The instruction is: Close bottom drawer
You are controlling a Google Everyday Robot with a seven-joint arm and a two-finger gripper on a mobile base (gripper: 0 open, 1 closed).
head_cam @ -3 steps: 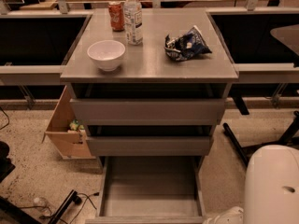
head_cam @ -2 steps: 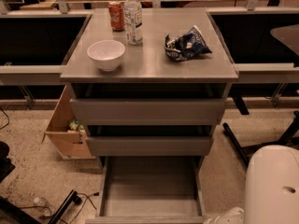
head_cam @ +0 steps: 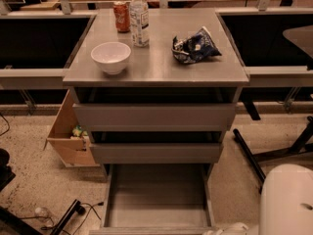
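The bottom drawer [head_cam: 156, 195] is the narrowest of three grey drawers and is pulled far out towards me. Its long shallow tray is empty, and its front panel [head_cam: 151, 230] lies at the lower edge of the view. Above it, the medium-width drawer [head_cam: 156, 152] and the widest drawer [head_cam: 154, 116] each stand slightly open. My gripper is mostly out of view. A white rounded part of my body [head_cam: 286, 202] shows at the bottom right, beside the open drawer's right front corner.
On the cabinet top [head_cam: 156, 75] stand a white bowl [head_cam: 111, 57], a bottle [head_cam: 139, 17], a red can [head_cam: 121, 16] and a crumpled chip bag [head_cam: 194, 45]. A cardboard box [head_cam: 68, 136] stands left of the cabinet. Cables [head_cam: 63, 219] lie at the lower left, and dark chair legs [head_cam: 274, 155] at the right.
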